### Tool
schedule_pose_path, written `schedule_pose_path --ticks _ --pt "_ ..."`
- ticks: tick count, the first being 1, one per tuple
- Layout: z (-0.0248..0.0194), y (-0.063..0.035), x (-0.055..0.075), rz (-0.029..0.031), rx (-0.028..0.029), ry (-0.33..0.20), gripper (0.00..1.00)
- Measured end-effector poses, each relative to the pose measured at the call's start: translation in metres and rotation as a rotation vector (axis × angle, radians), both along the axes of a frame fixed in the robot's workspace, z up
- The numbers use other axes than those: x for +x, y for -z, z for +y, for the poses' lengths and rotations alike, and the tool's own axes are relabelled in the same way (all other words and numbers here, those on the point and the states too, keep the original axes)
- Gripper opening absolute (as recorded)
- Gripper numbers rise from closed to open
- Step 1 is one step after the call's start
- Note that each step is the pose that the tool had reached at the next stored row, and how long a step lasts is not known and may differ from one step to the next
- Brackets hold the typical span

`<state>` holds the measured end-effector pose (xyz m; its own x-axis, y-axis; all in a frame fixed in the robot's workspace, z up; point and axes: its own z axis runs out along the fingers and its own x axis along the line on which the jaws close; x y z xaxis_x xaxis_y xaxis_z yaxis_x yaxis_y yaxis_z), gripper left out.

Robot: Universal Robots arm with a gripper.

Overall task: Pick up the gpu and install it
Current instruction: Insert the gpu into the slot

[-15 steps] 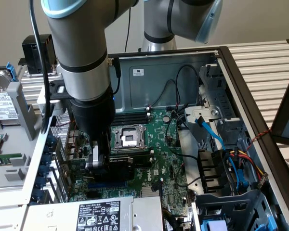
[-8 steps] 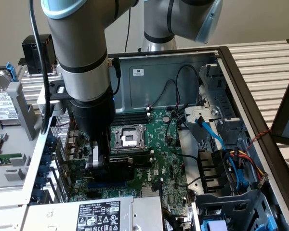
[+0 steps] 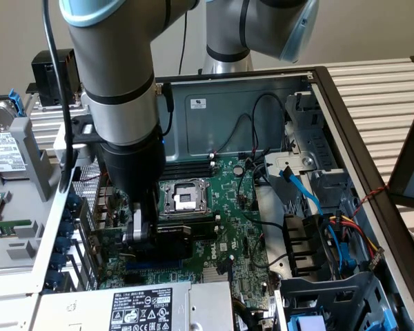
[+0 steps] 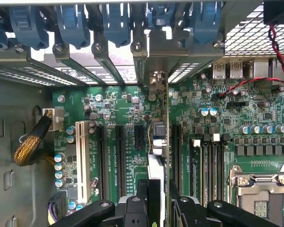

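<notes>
My gripper (image 3: 141, 236) hangs low inside the open computer case, over the expansion slots at the exterior view's left of the green motherboard (image 3: 231, 200). It is shut on the gpu (image 3: 183, 238), whose black shroud sticks out beside the fingers. In the wrist view the gpu (image 4: 160, 142) stands edge-on between the two black fingers (image 4: 142, 196), with my gripper (image 4: 157, 201) clamped on it. Its silver bracket end (image 4: 156, 82) reaches the rear slot opening of the case. The card lines up with a black slot; I cannot tell whether it is seated.
The bare CPU socket (image 3: 183, 196) lies just beyond the card. Blue slot latches (image 4: 71, 23) line the case's rear wall. A white slot (image 4: 83, 165) and a yellow braided cable (image 4: 31, 144) sit to one side. Power supply (image 3: 145, 307) and drive cables (image 3: 331, 227) crowd the near side.
</notes>
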<state>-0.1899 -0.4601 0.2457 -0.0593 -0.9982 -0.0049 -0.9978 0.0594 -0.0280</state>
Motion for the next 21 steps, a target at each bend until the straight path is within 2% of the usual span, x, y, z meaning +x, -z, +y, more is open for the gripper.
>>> schedule_pose_path --ticks 21 --pt "-0.0005 0.0000 0.0002 -0.0001 0.0001 -0.013 0.27"
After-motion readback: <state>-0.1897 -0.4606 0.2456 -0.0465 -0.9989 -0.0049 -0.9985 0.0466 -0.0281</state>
